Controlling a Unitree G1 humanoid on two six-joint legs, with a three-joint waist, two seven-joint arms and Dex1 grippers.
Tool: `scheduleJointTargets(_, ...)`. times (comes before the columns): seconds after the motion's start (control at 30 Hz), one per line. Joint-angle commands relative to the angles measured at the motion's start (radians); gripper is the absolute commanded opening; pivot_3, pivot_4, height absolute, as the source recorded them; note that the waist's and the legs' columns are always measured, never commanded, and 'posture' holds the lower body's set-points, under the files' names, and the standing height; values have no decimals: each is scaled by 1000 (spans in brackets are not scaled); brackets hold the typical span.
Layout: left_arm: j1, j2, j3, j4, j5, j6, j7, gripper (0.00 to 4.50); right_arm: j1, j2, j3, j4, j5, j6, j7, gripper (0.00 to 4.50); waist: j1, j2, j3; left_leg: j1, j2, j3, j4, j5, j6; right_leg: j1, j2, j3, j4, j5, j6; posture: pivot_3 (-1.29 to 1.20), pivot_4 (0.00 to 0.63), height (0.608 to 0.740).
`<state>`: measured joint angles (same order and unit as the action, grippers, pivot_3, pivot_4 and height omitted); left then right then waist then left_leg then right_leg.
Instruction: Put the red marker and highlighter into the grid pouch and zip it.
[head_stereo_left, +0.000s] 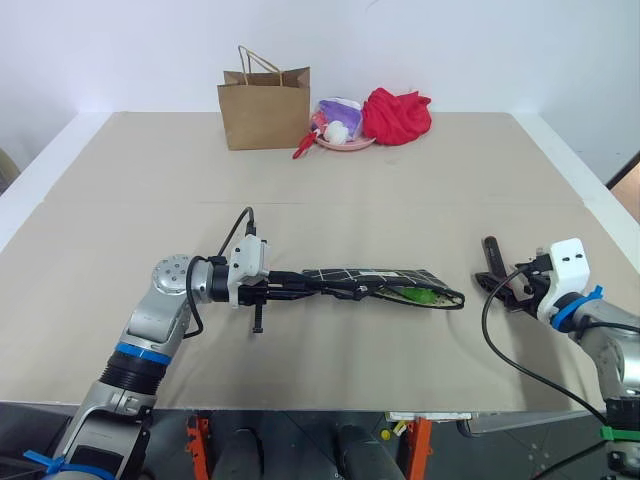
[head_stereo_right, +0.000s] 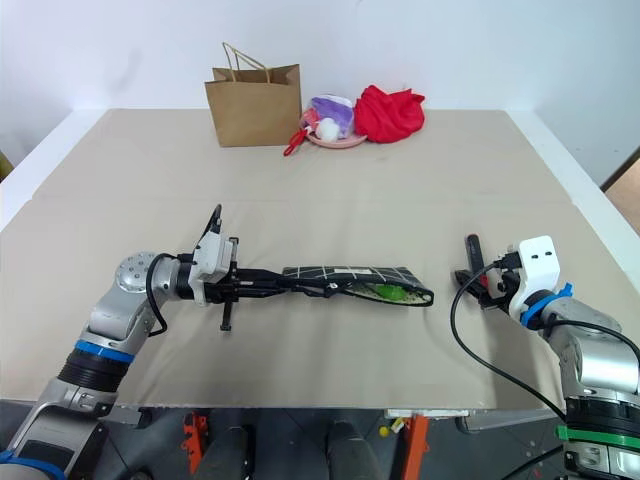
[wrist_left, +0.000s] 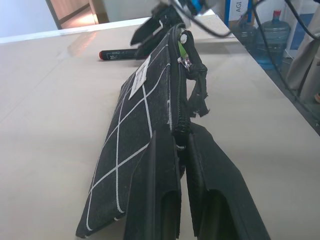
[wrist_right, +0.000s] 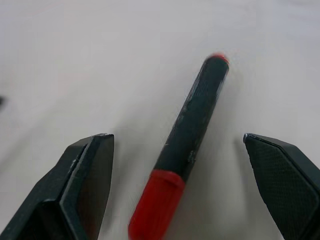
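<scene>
Beige table (head_stereo_left: 330, 180) — highlighter (head_stereo_left: 420, 294) half-hidden inside grid pouch (head_stereo_left: 380, 282).

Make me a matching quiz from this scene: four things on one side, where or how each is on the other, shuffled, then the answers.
1. red marker
2. highlighter
3. left gripper
4. paper bag

A. shut on the grid pouch
B. standing at the table's far edge
C. lying on the table between open fingers
D. inside the pouch's open mouth

Pairs: 1-C, 2-D, 3-A, 4-B
</scene>
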<state>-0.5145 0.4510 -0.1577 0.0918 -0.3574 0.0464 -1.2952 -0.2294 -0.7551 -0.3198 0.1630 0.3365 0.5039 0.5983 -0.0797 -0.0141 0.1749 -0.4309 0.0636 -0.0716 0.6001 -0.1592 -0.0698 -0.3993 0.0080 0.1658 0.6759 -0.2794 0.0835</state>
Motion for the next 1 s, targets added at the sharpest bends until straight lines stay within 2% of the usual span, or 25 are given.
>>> scheduleJointTargets(0.03, -17, 6, 17, -16, -12, -9, 2, 0, -16, -13, -29, -13, -13, -22, -21, 4473, 0, 0, 0, 0, 0, 0, 0, 0, 0, 0, 0, 0, 0, 0, 0, 0, 150, 740)
scheduleJointTargets(1.0, -17, 6, 17, -16, -12, -9, 2, 0, -18, -10, -31, -13, -18, -22, -20, 4473, 0, 0, 0, 0, 0, 0, 0, 0, 0, 0, 0, 0, 0, 0, 0, 0, 150, 740)
